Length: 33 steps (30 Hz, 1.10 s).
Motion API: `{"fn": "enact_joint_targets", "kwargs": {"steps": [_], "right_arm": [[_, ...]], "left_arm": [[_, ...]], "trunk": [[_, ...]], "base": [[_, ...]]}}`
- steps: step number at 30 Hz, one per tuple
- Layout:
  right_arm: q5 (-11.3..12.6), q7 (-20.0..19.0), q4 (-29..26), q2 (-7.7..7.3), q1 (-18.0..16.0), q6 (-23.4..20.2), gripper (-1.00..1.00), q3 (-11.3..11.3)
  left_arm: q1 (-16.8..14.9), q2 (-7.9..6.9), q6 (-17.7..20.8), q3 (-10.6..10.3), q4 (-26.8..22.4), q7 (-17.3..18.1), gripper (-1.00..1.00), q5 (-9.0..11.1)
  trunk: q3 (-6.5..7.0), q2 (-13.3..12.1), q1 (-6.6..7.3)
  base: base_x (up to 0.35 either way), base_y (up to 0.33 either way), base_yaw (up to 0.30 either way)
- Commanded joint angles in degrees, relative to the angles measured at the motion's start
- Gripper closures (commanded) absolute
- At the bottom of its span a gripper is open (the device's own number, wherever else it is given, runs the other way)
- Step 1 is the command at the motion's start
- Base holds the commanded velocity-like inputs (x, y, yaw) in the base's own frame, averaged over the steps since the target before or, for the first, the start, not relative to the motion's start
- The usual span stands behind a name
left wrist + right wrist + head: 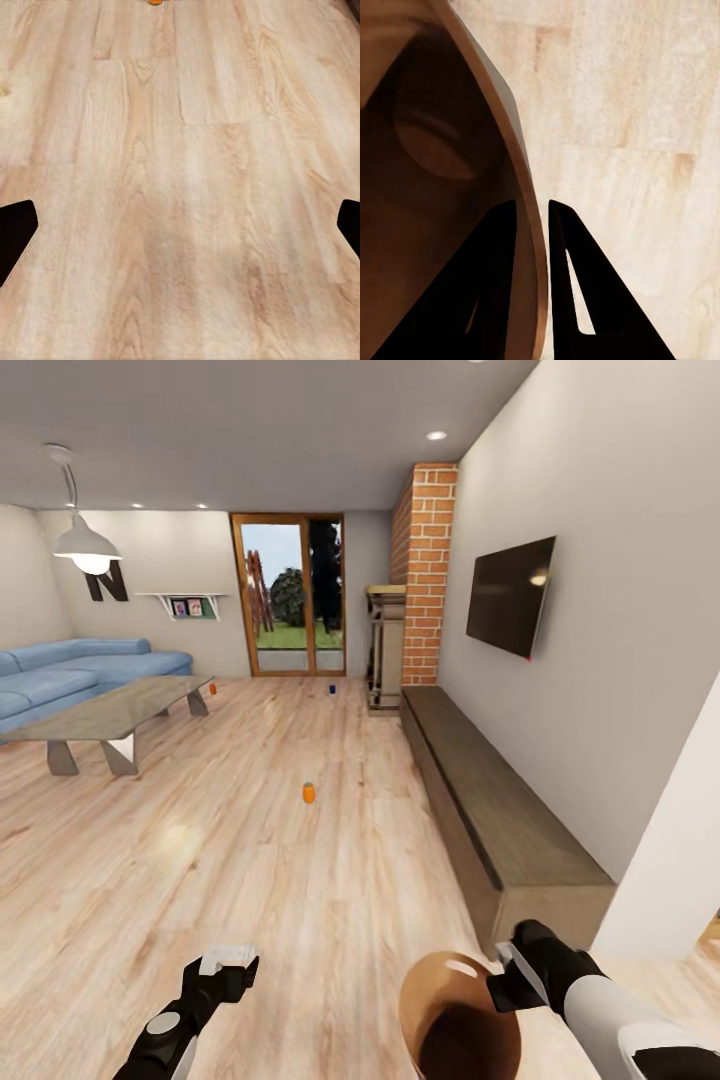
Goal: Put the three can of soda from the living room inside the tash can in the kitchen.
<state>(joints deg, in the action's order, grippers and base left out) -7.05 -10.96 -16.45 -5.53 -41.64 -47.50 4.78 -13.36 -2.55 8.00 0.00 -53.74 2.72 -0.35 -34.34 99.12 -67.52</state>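
Warm wood floor (250, 840) carries an orange soda can (309, 792) well ahead of both grippers; right gripper (531, 217) pinches the trash can (455, 1020) rim, left gripper (228, 963) spread wide, empty

The left arm is mostly glossy black; the right arm (610, 1000) is sleeved in white. A grey disc is seen on the left arm (165, 1025).

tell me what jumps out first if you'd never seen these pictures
The brown bucket in the foreground, its rim pinched by the right gripper. Then three small cans on the wood floor: an orange can mid-room, a blue can near the glass doors, another orange one by the coffee table.
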Motion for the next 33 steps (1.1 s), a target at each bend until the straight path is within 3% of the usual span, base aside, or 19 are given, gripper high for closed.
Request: {"fn": "enact_joint_targets", "kwargs": {"steps": [1, 33], "right_arm": [[0.81, -0.20, 0.00, 0.02, -0.02, -0.06, 1.00, -0.21], [0.76, -0.45, -0.12, 0.08, 0.73, 0.06, 1.00, -0.08]], "left_arm": [[0.00, 0.00, 0.00, 0.00, 0.00, 0.00, -1.00, 0.00], [0.00, 0.00, 0.00, 0.00, 0.04, 0.00, -1.00, -0.08]], "trunk": [[0.01, 0.00, 0.00], [0.01, 0.00, 0.00]], "base": [[0.167, 0.237, 0.000], [0.235, 0.229, 0.000]]}}
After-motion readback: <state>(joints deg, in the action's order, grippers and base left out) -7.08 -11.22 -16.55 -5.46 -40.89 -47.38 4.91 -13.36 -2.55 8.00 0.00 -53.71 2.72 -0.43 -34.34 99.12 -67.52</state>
